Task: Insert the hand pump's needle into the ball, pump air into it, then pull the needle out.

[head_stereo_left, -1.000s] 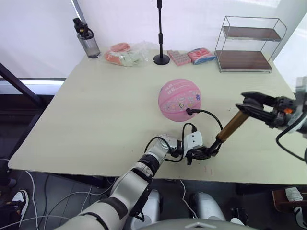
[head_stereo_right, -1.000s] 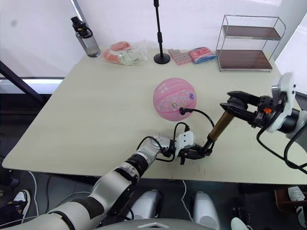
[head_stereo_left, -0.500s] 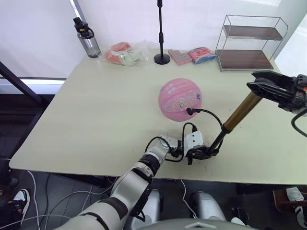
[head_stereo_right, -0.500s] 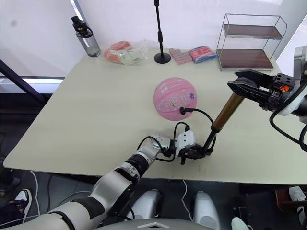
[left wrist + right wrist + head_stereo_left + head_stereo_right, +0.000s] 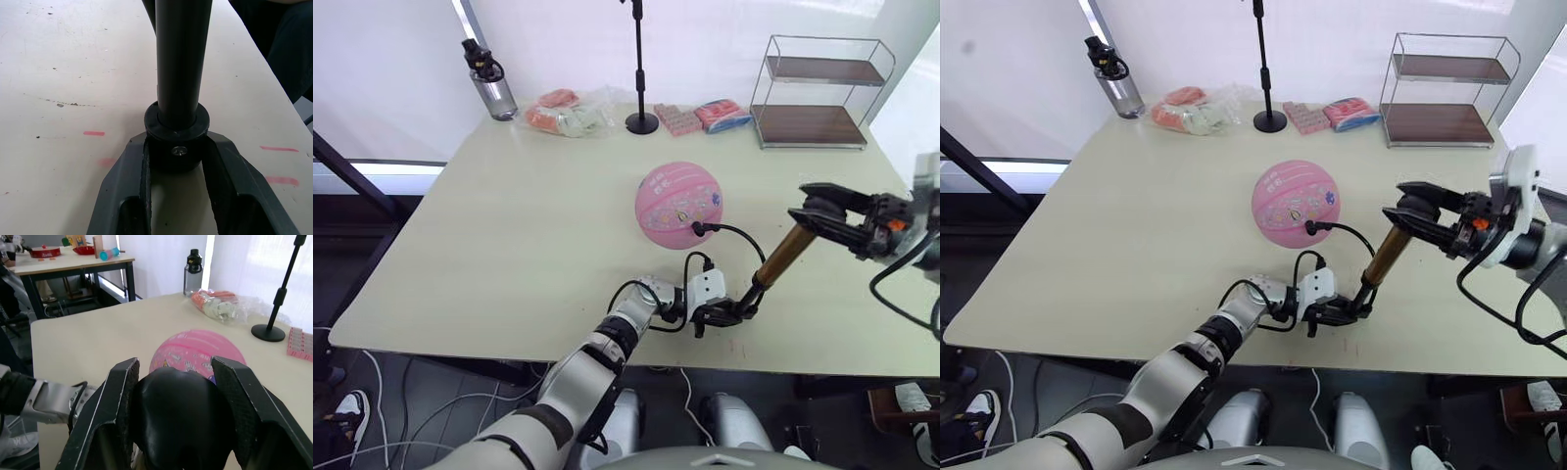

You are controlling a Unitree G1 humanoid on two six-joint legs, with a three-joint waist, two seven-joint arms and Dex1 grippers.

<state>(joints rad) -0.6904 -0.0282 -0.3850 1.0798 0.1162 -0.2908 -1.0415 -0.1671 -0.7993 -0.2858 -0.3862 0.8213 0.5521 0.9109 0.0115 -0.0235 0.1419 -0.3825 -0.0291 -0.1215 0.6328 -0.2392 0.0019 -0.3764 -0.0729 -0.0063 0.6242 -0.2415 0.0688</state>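
We see a bright lab or test room: a plain pale tabletop (image 5: 509, 235) before a white curtained wall, a black microphone-style stand (image 5: 640, 69), a wire two-tier shelf (image 5: 813, 93), cables on the floor (image 5: 382, 411), and a second worktable (image 5: 73, 267) with colourful items behind.

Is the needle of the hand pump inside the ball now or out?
In. The hose's black fitting sits against the ball; the needle itself is hidden.

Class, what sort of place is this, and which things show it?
Probably an indoor lab or test room: a pale work table holding a wire shelf rack, a black stand, and another table of props behind.
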